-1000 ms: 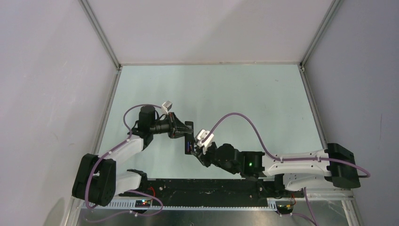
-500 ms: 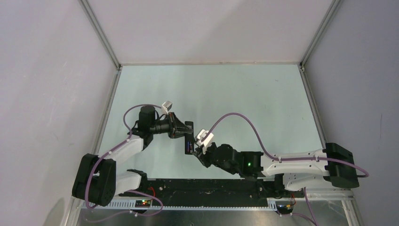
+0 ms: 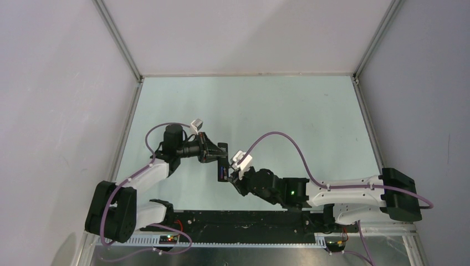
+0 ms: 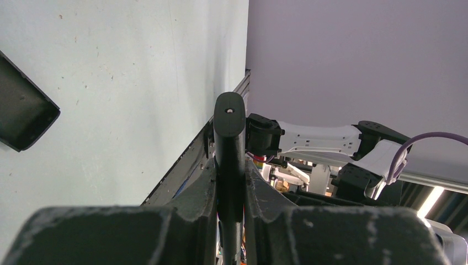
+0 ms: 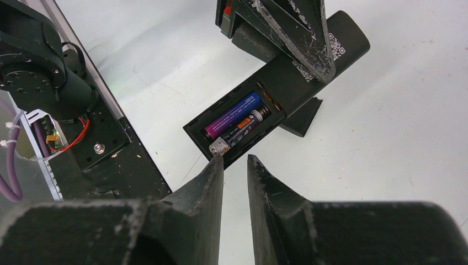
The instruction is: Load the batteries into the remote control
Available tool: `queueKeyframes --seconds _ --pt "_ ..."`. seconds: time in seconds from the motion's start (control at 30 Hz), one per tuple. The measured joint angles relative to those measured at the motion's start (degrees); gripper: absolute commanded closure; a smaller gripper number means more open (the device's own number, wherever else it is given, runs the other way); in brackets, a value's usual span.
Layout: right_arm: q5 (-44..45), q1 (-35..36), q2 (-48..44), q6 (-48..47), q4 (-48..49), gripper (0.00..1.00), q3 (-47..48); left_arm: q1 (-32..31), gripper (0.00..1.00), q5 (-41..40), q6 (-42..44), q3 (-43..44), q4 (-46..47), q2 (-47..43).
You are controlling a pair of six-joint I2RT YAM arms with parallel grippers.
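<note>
Now L gripper (image 4: 229, 175) clamps slim black remote control (image 5: 287, 83) toward near edge of bench (image 3: 277, 111). R gripper (image 5: 235, 160) slightly apart, empty, at cylindrical batteries (image 5: 237, 118).

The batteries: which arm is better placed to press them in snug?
Right. The right gripper is empty and sits by the pale end of the dark battery; the left gripper is busy clamping the remote control.

Two matching robot arms. The left arm (image 3: 145, 176) and right arm (image 3: 354, 191) each have white shells on the long links, black blocky joint housings and a purple cable (image 3: 288, 138) looping alongside. A small green light (image 3: 292, 193) glows on the right arm. The right gripper (image 5: 234, 163) has matte black wedge-shaped fingers (image 5: 187, 199), scuffed pale along the edges.
</note>
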Motion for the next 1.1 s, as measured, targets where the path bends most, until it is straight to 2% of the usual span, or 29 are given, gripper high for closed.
queueKeyframes --seconds 0.3,1.1 --pt "0.07 1.11 0.00 -2.40 0.09 0.73 0.00 0.00 1.00 -0.02 0.00 0.00 0.00 0.00" --pt "0.83 0.37 1.33 -1.51 2.16 0.82 0.02 -0.04 1.00 -0.07 0.13 0.00 0.00 0.00"
